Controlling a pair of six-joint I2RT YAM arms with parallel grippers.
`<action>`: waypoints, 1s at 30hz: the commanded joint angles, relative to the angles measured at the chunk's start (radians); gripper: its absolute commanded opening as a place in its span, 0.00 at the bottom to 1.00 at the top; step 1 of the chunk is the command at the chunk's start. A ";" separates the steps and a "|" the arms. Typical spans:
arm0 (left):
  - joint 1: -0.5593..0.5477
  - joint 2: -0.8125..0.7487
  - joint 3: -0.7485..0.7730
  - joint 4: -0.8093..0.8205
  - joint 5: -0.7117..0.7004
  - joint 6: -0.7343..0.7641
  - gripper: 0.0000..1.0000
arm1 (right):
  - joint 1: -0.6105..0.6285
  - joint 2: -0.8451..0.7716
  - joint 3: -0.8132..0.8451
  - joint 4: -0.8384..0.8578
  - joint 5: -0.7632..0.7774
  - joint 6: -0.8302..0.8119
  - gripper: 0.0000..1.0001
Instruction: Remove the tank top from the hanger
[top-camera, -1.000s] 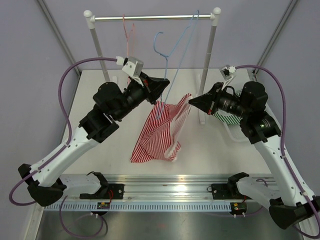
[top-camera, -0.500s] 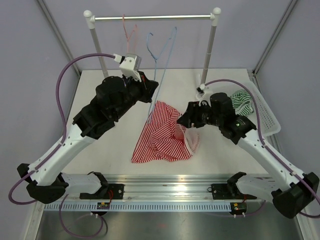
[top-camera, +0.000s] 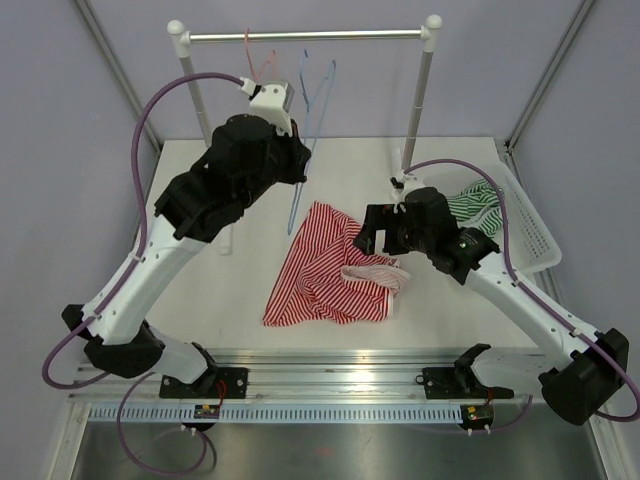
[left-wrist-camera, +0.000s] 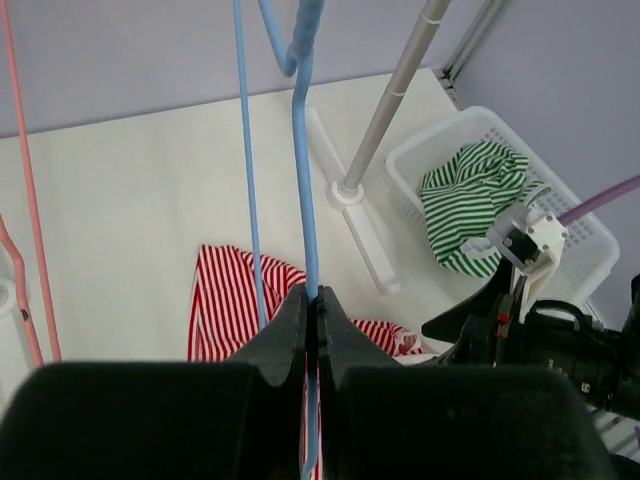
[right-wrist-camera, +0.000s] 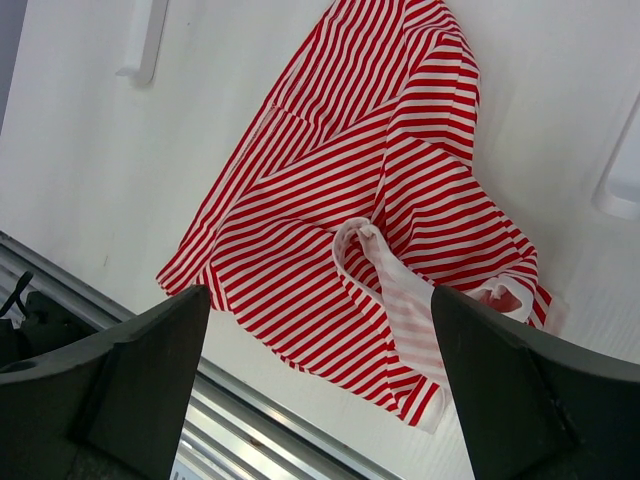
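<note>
The red-and-white striped tank top lies crumpled on the white table, one strap looped up. The bare blue hanger is raised near the rack's rail. Its low end hangs just above the top's upper left edge. My left gripper is shut on the hanger's wire, high over the table. My right gripper is open wide well above the tank top, nothing between its fingers. It sits at the garment's right side.
A clothes rack's rail spans the back, a pink hanger on it. The rack's right post stands next to a white basket holding a green striped garment. A metal rail runs along the near edge.
My right gripper opened and let go of the tank top, which dropped flat onto the table. My left arm moved with the blue hanger toward the rail.
</note>
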 joint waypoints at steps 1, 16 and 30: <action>0.060 0.097 0.171 -0.031 0.038 0.032 0.00 | 0.003 -0.037 0.024 0.027 0.001 0.003 0.99; 0.244 0.460 0.563 -0.026 0.125 0.065 0.00 | 0.003 -0.095 -0.051 0.034 -0.080 0.006 1.00; 0.280 0.407 0.423 0.002 0.186 0.020 0.21 | 0.055 0.099 -0.075 0.024 -0.019 0.014 0.99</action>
